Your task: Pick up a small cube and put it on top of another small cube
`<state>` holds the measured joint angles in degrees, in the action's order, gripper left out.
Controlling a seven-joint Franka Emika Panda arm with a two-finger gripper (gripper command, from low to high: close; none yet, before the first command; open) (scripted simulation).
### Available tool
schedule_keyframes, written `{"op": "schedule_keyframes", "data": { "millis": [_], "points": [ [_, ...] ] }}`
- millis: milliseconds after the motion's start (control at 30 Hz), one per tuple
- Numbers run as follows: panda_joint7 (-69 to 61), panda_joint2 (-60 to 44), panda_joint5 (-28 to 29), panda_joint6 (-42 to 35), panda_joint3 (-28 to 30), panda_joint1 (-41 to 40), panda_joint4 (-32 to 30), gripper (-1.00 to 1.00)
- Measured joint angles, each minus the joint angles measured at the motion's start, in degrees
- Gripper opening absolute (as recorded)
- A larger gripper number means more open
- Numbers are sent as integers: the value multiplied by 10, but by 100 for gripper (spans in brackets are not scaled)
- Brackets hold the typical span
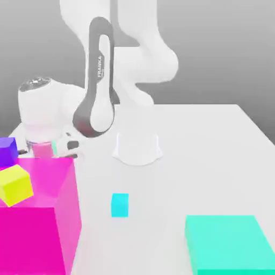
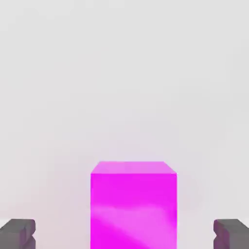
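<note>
A: Cube in magenta [image 2: 133, 206], the small one, stands between the two dark fingers [image 2: 17, 233] in the hand view. The fingers are spread as wide as they go, one at each side, and neither touches it. They hold nothing.

B: And in the exterior view, where is the gripper [image 1: 53, 146]?

A: It hangs low at the exterior view's left, behind the big magenta block [image 1: 37, 215]. A pink piece [image 1: 42, 149] shows just under the hand, which seems to be the same small cube, partly hidden by the block.

B: What else lies near?

A: A yellow cube [image 1: 15, 184], tilted, shows in front of the big magenta block at the far left; whether it touches the block, one cannot tell. A purple cube [image 1: 7, 151] is just behind it, at the left edge.

B: And farther out?

A: A small cyan cube [image 1: 120, 205] stands alone on the white tabletop [image 1: 215, 156], well apart from the gripper. A large teal block [image 1: 228, 244] lies at the exterior view's right, near the front. The arm's white base [image 1: 137, 147] stands behind the cyan cube.
</note>
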<state>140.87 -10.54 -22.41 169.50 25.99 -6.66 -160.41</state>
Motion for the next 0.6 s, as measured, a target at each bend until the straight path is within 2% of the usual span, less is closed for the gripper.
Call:
{"op": "schedule_keyframes", "data": {
  "millis": [167, 200, 433, 500, 600],
  "points": [
    [-84, -65, -110, 47, -141, -116, 21, 0],
    [-93, -72, -120, 53, -158, -130, 23, -100],
    [-92, -72, -119, 53, -157, -130, 23, -100],
    [-67, -52, -88, 39, -117, -97, 17, -100],
    [-10, -14, -12, 14, -49, -46, 4, -100]
  ]
}}
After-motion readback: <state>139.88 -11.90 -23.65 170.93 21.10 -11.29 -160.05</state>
